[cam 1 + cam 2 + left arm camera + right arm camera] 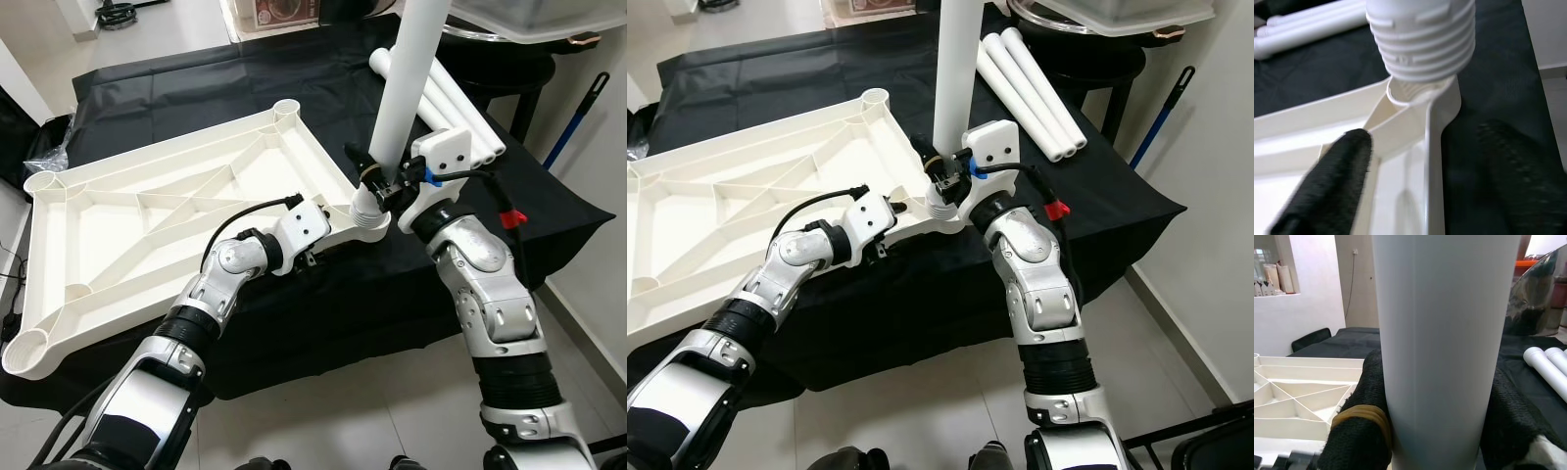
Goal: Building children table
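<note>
Overhead, from the left eye view, I note the white table top panel (167, 220) lying upside down, ribs up, on the black-covered tabletop (470, 284). My right gripper (377, 181) is clamped around a white table leg (407, 83), which stands upright with its threaded end at the panel's near right corner socket (367, 220). My left gripper (328, 235) sits at the panel's edge just beside that socket. Three spare legs (456, 113) lie side by side on the cloth behind the right arm.

From the right eye view, the same arrangement holds; a blue-handled broom (1161, 113) leans at the far right, and a clear plastic box (1117, 15) stands beyond the spare legs.

From the left wrist view, the leg's ribbed thread (1422, 41) hangs above the mouth of the socket, not seated. The black fingers (1334, 181) stand apart, one over the panel's inside, the other outside its rim; the grip is released.

From the right wrist view, both padded fingers (1359, 426) press against the leg on either side.
</note>
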Robot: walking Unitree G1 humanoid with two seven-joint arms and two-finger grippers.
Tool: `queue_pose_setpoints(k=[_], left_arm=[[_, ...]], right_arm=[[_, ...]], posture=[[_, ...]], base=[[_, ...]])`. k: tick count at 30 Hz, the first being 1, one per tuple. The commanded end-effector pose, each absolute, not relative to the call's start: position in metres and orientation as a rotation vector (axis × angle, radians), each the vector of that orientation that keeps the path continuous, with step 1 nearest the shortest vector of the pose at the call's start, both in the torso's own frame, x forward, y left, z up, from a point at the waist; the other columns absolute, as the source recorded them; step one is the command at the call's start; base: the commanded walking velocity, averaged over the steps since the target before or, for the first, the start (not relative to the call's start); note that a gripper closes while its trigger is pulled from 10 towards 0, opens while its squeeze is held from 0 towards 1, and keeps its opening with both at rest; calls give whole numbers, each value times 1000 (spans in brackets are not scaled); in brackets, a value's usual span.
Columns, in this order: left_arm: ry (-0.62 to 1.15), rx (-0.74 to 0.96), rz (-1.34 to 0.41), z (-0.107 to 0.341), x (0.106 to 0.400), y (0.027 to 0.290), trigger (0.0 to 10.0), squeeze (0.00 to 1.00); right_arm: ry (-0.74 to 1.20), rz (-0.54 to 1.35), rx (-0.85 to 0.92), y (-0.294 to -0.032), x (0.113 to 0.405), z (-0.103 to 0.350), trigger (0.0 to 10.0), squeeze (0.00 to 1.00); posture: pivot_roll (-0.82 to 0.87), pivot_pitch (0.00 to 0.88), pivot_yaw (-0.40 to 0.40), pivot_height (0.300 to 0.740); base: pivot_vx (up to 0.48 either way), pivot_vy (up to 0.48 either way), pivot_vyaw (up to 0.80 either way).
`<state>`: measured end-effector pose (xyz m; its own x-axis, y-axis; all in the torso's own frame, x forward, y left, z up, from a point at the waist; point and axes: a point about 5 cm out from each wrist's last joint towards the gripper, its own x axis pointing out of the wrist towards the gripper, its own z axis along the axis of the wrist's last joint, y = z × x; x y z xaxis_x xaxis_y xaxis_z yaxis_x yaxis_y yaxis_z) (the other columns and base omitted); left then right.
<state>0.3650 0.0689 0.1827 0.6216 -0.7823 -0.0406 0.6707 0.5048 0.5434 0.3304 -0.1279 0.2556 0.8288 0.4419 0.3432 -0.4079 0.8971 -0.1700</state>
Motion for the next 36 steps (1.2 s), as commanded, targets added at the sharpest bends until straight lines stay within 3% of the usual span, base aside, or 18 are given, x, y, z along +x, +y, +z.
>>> queue_pose_setpoints(k=[1,7,8,9,16,31,36], left_arm=[[-229,549,-894,180,362,69,10000,1000],[-271,421,-845,203,361,97,10000,1000],[-283,375,-830,210,361,105,10000,784],[-303,324,-797,219,360,115,10000,0],[-386,191,-684,243,348,140,10000,0],[-206,206,-717,188,326,119,10000,0],[-197,158,-643,183,323,119,10000,0]], right_arm=[[-375,460,-97,-126,329,253,10000,0],[-351,488,-42,-129,326,251,10000,0],[-345,492,-31,-131,325,250,10000,0],[-340,493,-24,-134,324,250,10000,0],[-316,490,-5,-138,321,248,10000,0],[-292,498,-120,-137,319,240,10000,0],[-294,518,-101,-132,315,235,10000,0]], posture=[[-75,168,37,740],[-74,163,36,740],[-72,161,34,740],[-69,159,34,740],[-68,143,34,740],[-83,89,32,740],[-84,84,30,740]], base=[[0,0,0],[0,0,0],[0,0,0],[0,0,0],[0,0,-343],[0,0,-800],[0,0,0]])
